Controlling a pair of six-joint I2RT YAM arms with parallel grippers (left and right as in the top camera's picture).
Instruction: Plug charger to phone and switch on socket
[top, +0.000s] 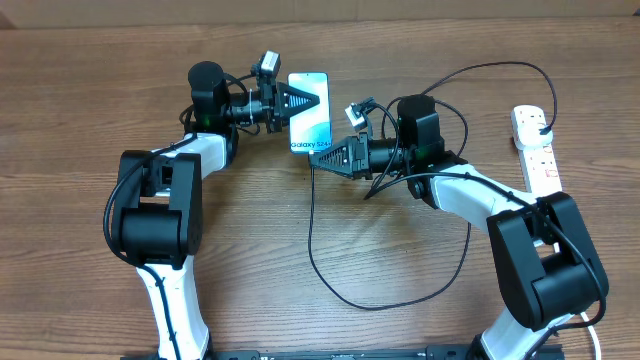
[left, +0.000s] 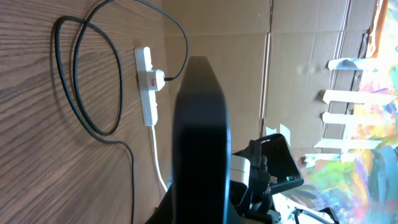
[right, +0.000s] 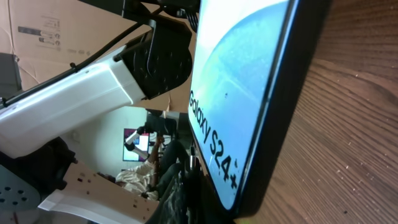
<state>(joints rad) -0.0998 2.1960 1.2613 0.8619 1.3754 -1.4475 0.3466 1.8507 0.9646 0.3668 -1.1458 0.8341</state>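
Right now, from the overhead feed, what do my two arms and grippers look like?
The left arm and right arm match: white links between bulky black joint housings, with thin black cables looped at the wrists. The left gripper and right gripper are black wedges tapering to a point. Their ridges are visible from overhead.

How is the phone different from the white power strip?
The phone has a bright blue screen; the strip is white with red switches. The phone is between the left hand and right hand; the strip lies apart, far right. A black cable is plugged into the strip; at the phone, I cannot tell. Both are long rectangles.
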